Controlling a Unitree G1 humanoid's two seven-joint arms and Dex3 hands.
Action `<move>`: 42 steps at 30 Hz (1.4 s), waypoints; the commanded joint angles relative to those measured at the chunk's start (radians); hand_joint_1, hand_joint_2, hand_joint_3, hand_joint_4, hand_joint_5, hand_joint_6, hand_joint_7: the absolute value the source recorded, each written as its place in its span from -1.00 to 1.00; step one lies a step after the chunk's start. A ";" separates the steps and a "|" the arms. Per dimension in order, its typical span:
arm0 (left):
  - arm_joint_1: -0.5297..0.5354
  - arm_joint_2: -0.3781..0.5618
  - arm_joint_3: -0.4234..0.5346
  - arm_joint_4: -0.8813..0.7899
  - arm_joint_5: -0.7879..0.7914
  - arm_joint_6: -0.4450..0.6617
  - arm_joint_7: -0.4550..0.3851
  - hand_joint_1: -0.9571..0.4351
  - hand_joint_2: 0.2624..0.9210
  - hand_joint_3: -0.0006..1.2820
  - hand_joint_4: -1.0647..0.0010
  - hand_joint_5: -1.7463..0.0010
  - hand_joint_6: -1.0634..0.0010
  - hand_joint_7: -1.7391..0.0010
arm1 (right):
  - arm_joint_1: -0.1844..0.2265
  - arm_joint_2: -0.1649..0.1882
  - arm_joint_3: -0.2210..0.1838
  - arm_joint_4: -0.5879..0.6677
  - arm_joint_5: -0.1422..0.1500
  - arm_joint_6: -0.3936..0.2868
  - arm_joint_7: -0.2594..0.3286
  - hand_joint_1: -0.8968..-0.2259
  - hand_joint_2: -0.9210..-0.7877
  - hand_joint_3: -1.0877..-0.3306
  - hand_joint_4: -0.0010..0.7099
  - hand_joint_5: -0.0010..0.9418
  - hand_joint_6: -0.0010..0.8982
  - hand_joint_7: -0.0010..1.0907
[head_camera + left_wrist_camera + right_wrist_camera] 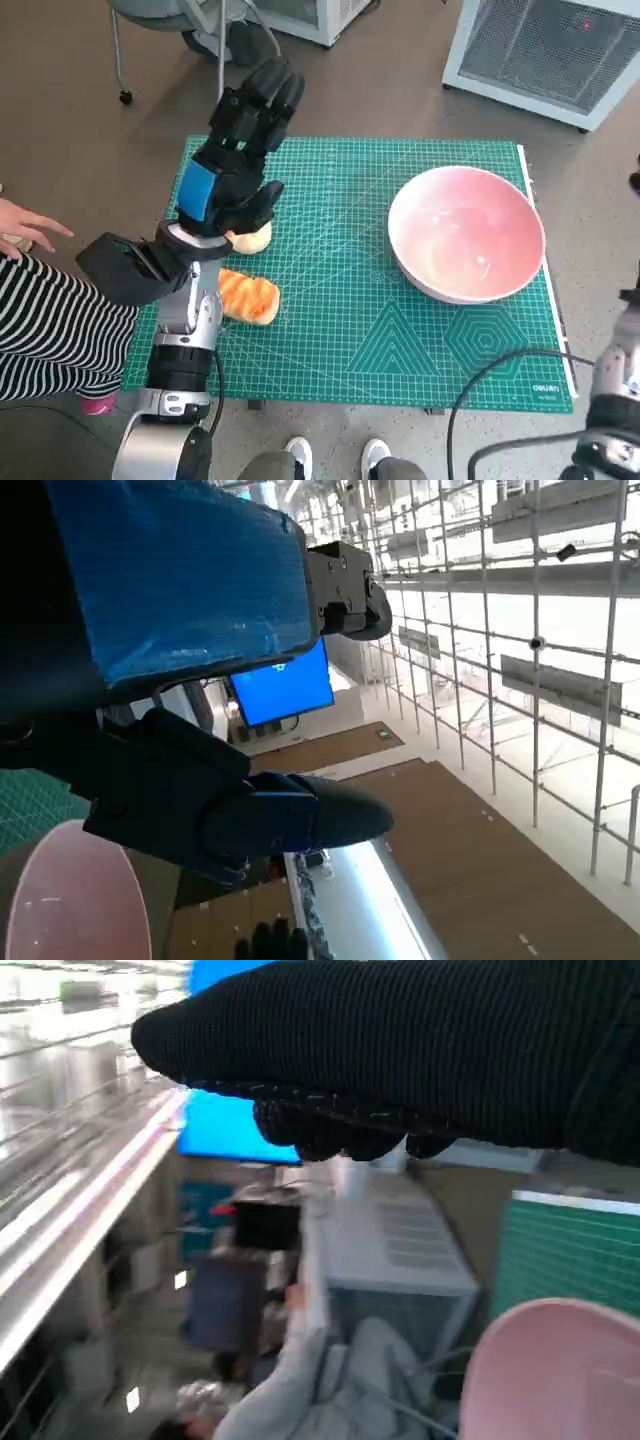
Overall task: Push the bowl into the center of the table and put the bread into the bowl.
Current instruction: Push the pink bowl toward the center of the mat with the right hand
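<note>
The pink bowl [466, 234] sits on the right half of the green cutting mat [340, 340] that covers the counter, close to the mat's right edge and nearer its far side than its near one; it stands upright and holds nothing. Two pieces of bread lie on the left part of the mat: an orange-striped piece [249, 297] toward the near-left, and a paler bun [251, 239] just beyond it, partly covered from above by the left hand [237, 155]. That hand, black with blue tape across its back, is raised over the left side of the mat with its fingers [268, 90] stretched out toward the far edge and close together, holding nothing; whether its thumb touches the pale bun cannot be told from the head view. In the left wrist view the taped back fills the upper left, and a slice of the bowl's rim shows at the lower left corner. The right hand [420, 1055] appears in its own wrist view as a dark knitted band, with the fingers too hidden to say how they lie; the bowl's rim and a strip of mat show beneath it. A person's striped sleeve [45, 320] and hand [25, 225] show beside the counter's left side.
</note>
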 commanded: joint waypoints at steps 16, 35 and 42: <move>0.009 0.027 0.016 -0.018 -0.007 -0.004 -0.009 -0.65 1.00 -0.38 0.76 1.00 1.00 0.51 | -0.080 0.055 0.005 0.314 -0.023 0.061 -0.066 -0.13 -1.00 -0.40 -0.69 -0.98 -0.91 -0.48; 0.026 0.040 0.023 -0.038 -0.003 0.000 -0.004 -0.67 1.00 -0.39 0.75 1.00 0.99 0.53 | -0.135 0.159 0.036 0.351 -0.037 0.103 -0.023 -0.21 -1.00 -0.31 -0.63 -0.99 -0.81 -0.53; 0.033 0.044 0.025 -0.048 -0.006 0.008 -0.001 -0.68 1.00 -0.40 0.75 1.00 0.98 0.53 | -0.158 0.198 0.037 0.355 -0.026 0.101 0.014 -0.29 -1.00 -0.28 -0.64 -1.00 -0.80 -0.56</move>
